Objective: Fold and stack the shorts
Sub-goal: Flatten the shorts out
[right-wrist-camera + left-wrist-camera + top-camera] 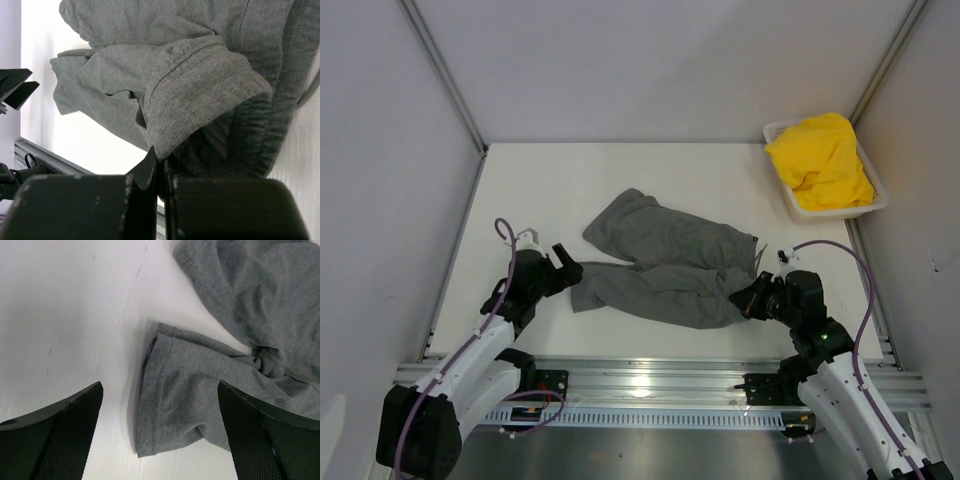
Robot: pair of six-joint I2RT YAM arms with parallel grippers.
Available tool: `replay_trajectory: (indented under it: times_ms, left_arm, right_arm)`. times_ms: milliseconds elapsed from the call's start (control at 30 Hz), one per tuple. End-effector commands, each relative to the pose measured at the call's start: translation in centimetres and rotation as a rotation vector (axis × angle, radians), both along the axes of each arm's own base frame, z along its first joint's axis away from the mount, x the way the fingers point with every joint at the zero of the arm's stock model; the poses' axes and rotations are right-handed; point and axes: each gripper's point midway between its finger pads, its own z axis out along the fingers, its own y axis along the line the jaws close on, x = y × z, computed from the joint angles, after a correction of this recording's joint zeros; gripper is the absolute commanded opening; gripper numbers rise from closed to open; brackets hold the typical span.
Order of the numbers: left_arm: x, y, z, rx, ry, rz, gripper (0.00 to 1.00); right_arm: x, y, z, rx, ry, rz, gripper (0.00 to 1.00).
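White table (540, 180): grey shorts (665, 265) unfolded, right gripper (752, 298) pinching edge, left gripper (570, 268) wide; yellow shorts (820, 160) in far-right basket (790, 205).

one grey shorts (660, 265), one yellow shorts (820, 160), one basket (776, 129).

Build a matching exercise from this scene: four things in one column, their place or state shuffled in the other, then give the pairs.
Column one
1. grey shorts
2. yellow shorts
3. left gripper
4. right gripper

Column two
A. shut, pinching grey cloth
B. bundled in the white basket
C. spread out on the table
D. open, holding nothing

Pairs: 1-C, 2-B, 3-D, 4-A
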Motion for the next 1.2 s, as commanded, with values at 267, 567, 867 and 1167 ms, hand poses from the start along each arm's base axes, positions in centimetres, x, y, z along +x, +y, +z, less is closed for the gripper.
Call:
replay_trajectory:
  times_ms: [267, 567, 867, 1167]
  left_arm:
    - [2.1, -2.0, 0.3, -0.077, 0.014, -0.114, 0.84]
    - [3.4, -2.9, -0.4, -0.104, 0.024, -0.143, 0.76]
    - [4.3, -2.9, -1.9, -0.108, 0.067, -0.122, 0.66]
    - [4.3, -2.5, -1.2, -0.105, 0.041, -0.105, 0.0]
  right_arm:
    - [0.3, 0.2, 1.4, -0.003, -0.024, -0.015, 0.0]
    - [0.2, 0.3, 1.4, -0.003, -0.023, -0.006, 0.0]
    - [0.1, 0.5, 1.4, 0.0, -0.025, 0.002, 0.0]
    - [0.1, 0.6, 1.4, -0.002, -0.025, 0.002, 0.0]
